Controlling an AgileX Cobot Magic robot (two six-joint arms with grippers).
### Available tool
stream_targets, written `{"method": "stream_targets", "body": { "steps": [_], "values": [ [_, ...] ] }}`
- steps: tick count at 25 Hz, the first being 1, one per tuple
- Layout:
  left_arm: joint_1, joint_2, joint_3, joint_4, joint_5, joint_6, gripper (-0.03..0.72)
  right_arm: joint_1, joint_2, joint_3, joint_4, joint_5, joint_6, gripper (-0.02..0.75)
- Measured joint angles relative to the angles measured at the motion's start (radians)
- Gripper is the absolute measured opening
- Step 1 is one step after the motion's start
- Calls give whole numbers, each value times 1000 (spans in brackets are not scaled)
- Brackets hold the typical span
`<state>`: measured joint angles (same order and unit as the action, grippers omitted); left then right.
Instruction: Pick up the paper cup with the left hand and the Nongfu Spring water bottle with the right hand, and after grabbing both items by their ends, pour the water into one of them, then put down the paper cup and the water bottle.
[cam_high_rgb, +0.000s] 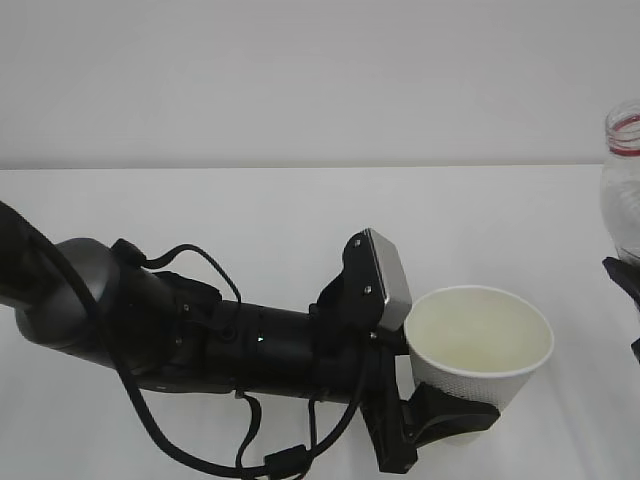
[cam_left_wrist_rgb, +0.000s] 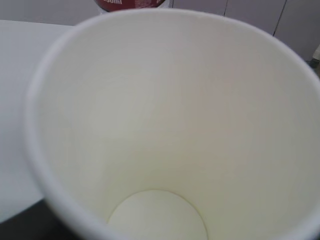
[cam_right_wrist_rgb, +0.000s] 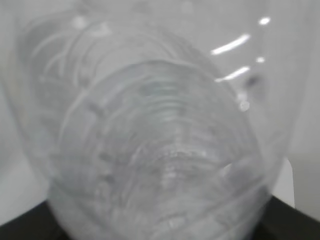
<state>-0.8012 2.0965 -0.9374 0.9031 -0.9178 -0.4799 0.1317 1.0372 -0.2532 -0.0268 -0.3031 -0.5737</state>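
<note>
Nearest me, the left end effector (cam_high_rgb: 440, 415) is clamped on the lower wall of the paper cup (cam_high_rgb: 480, 345), held upright above the white worktop (cam_high_rgb: 250, 220); I see a dry cream interior. Farther right, the Nongfu Spring water bottle (cam_high_rgb: 622, 180) stands upright, uncapped, gripped low by the right end effector (cam_high_rgb: 625, 285) at frame edge.

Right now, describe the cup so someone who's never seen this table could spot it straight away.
On the white table, follow the black left arm rightward to its gripper. The paper cup sits in that grip, open mouth up, cream and empty inside. Unlike the clear bottle at the right edge, it is opaque, white and short.
</note>
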Motion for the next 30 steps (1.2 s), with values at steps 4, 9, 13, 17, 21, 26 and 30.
{"method": "stream_targets", "body": {
  "steps": [4,9,13,17,21,26,30],
  "values": [
    [0,0,0,0,0,0,528,0,0,0,0,0,-4,452],
    [0,0,0,2,0,0,527,0,0,0,-7,-14,-57,452],
    [0,0,0,9,0,0,523,0,0,0,-7,-70,-138,452],
    [0,0,0,11,0,0,522,0,0,0,-8,-109,-207,452],
    [0,0,0,11,0,0,522,0,0,0,-8,-111,-292,452],
    [0,0,0,11,0,0,522,0,0,0,-8,-114,-355,452],
    [0,0,0,13,0,0,522,0,0,0,-8,-119,-411,452]
  ]
}}
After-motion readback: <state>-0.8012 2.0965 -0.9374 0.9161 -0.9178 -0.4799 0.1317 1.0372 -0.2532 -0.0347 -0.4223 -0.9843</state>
